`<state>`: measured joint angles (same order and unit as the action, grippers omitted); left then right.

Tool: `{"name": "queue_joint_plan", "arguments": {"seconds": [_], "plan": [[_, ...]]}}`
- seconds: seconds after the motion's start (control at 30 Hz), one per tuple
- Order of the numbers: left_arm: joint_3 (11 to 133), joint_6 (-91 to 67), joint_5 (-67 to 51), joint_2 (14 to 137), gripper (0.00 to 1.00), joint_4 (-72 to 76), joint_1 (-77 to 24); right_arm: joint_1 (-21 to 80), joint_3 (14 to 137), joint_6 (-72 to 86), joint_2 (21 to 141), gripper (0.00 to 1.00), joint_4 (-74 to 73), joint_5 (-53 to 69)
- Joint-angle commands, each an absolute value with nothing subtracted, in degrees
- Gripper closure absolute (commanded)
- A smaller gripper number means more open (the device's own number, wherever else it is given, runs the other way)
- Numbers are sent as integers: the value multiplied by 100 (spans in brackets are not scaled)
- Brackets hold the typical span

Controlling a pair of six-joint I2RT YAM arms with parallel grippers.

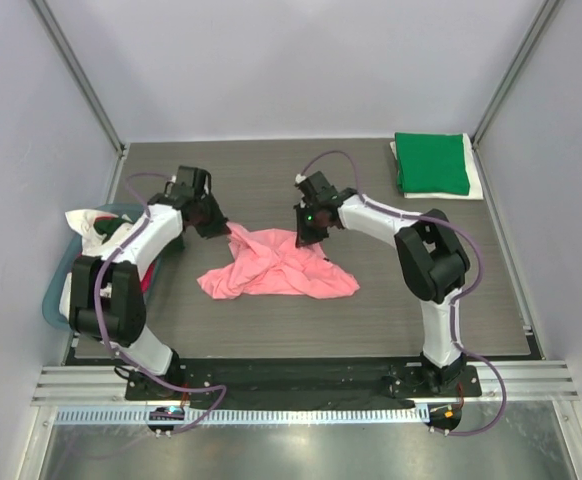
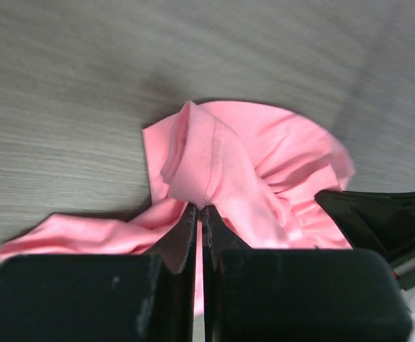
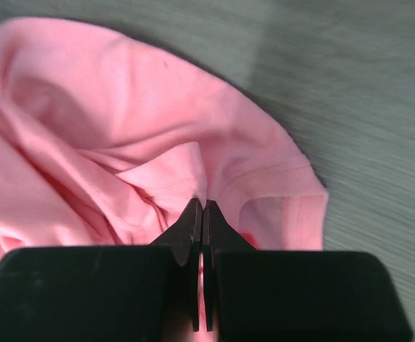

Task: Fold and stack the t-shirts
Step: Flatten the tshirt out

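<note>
Wide grey table (image 1: 271, 170) first, and the salmon-pink t-shirt (image 1: 276, 268) sits in the middle of it as a crumpled heap, its long axis running left to right. Far right corner: a bright green t-shirt (image 1: 431, 163), neatly folded, lying on a white one (image 1: 476, 186). That's the stack. At the left edge, the teal tub (image 1: 56, 290) holds more cloth, white and red.

Now the arms. Both reach in over the far edge of the pink heap, so the bulk of the shirt lies on the near side of them, toward the bases. The left gripper (image 2: 199, 210) is pinched tight on a hemmed fold at the far-left end; the right gripper (image 3: 199, 206) is clamped on a ridge of cloth at the far edge, a little right of the middle. Neither arm is nearer than the other, each owns its spot.

My read: with both grips along the far edge, pulling apart along it should spread the shirt flat.
</note>
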<state>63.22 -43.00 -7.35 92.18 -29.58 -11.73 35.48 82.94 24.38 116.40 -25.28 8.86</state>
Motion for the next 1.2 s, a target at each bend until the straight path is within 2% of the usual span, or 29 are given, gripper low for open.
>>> {"name": "queue_joint_plan", "arguments": {"seconds": [0.0,0.13,0.2,0.33,0.4,0.47,0.5,0.63,0.77,0.87,1.0,1.07,1.17], "plan": [[7371,-3877,-336,8501,100,-3602,-1187,3069,9060,2084,10689,99,-3152,694],[8706,-3604,193,7974,100,-4585,-1178,2445,9912,1820,9899,99,-3761,668],[8903,-3577,255,7710,100,-4771,-1178,2338,9940,1714,9216,99,-3823,616],[8667,-3533,272,6822,98,-4843,-1178,2294,9285,1565,7965,99,-3841,562],[8053,-3524,334,6154,95,-4869,-1178,2285,8748,1608,7386,99,-3841,571],[7300,-3551,387,5541,73,-4930,-1178,2294,7817,1765,6647,99,-3832,475],[7043,-3594,395,5337,44,-5026,-1178,2294,7187,1836,6227,99,-3832,370],[5812,-3849,378,4616,17,-5369,-1178,2294,5858,2293,5644,99,-3841,429],[5187,-4323,527,4088,14,-5581,-1178,2294,5116,2610,5222,99,-3850,553],[4957,-4412,159,3990,21,-5362,-1178,2294,4878,2707,5080,91,-4007,527],[4843,-4324,-281,4376,29,-4993,-1256,2294,4624,2847,4809,91,-4175,790],[4825,-4237,-281,4684,31,-4835,-1362,2303,4605,3092,4738,87,-4236,914],[4886,-4201,-237,5210,33,-4361,-1730,2303,4448,3488,4720,74,-4158,1422]]}}
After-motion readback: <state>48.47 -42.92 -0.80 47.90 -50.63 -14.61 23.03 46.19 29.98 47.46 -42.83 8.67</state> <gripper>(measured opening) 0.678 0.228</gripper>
